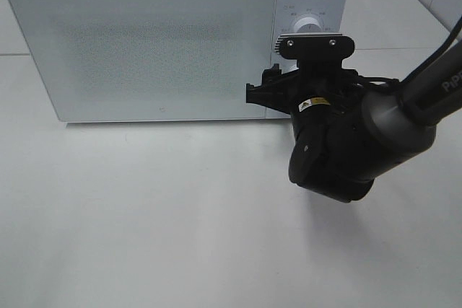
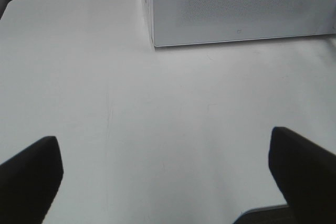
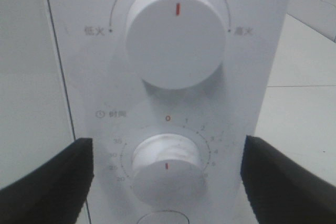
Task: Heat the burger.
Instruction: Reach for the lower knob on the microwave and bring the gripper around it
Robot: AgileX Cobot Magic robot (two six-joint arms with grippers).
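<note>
The right claw point(image 3: 165, 179) is spread wide and holds nothing. Its two dark fingers point(image 3: 47, 182) stand on either side of the lower knob point(image 3: 167, 169) on the microwave point(image 1: 144, 41), with clear panel showing between each finger and the knob, so it is not gripping it. Above that knob sits the upper knob point(image 3: 175, 35), its red mark pointing straight up.

The left claw point(image 2: 168, 177) is also spread wide and empty, hanging over the bare white table point(image 2: 157, 103) in front of the microwave's near corner, well apart from it.

The burger shows in none of the views, so its place relative to either claw cannot be told. The microwave's door point(image 1: 144, 48) is shut and frosted grey, and whatever is inside is hidden
</note>
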